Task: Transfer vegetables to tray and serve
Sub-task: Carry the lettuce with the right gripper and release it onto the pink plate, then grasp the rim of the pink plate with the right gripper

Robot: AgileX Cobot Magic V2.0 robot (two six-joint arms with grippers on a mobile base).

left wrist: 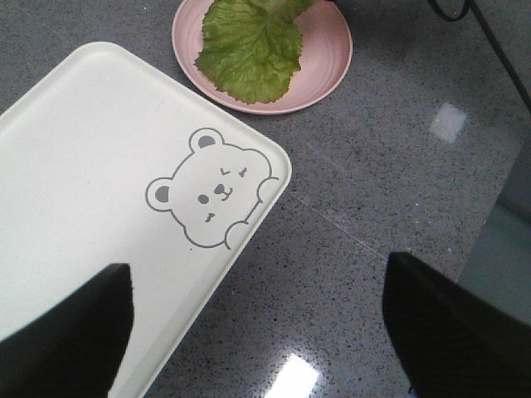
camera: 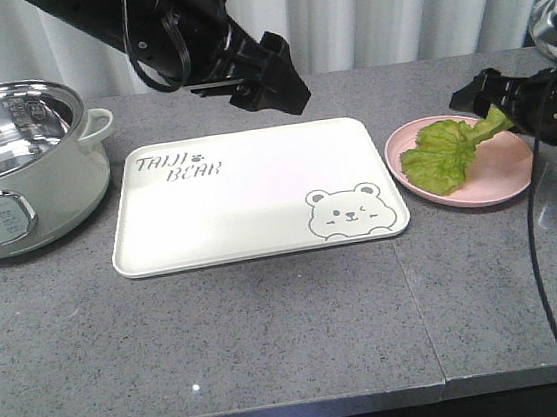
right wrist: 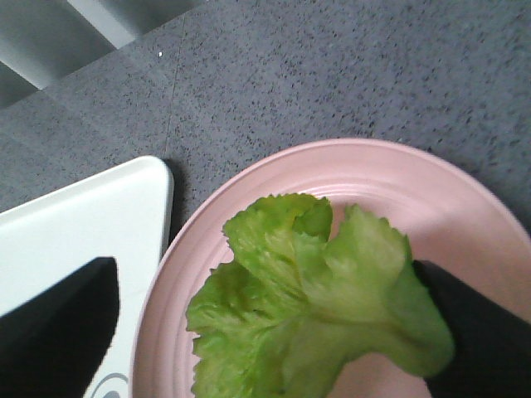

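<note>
The vegetables, one crinkled green lettuce leaf (camera: 445, 154), lie on a round pink plate (camera: 512, 182) to the right of the tray (camera: 247, 197). The leaf's paler stem end rises toward my right gripper (camera: 483, 100). In the right wrist view that gripper (right wrist: 265, 340) is open and straddles the leaf (right wrist: 307, 315), with the stem end against the right finger (right wrist: 485, 332). My left gripper (camera: 279, 83) hovers open above the tray's far edge. Its wrist view shows the fingers (left wrist: 62, 332) wide apart over the tray corner (left wrist: 91, 166), with nothing between them.
A pale green electric pot (camera: 22, 167) with a steel bowl stands left of the tray. A black cable (camera: 543, 279) hangs from the right arm down past the counter's front edge. Curtains close off the back.
</note>
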